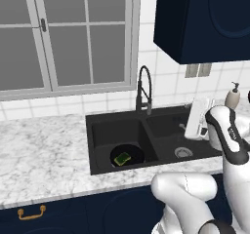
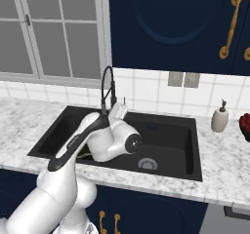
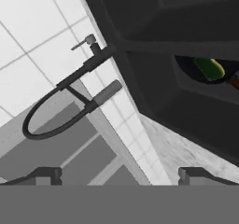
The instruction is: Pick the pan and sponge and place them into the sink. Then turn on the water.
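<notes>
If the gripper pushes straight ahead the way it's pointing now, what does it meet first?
Probably the faucet: it lies ahead of the open gripper, with the tiled wall behind it. Depth is unclear, so a narrow miss is possible.

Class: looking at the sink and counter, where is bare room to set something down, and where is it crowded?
Free: the counter left of the sink. Crowded: the left basin holds the pan and sponge; the gripper hangs open by the faucet above the right basin.
</notes>
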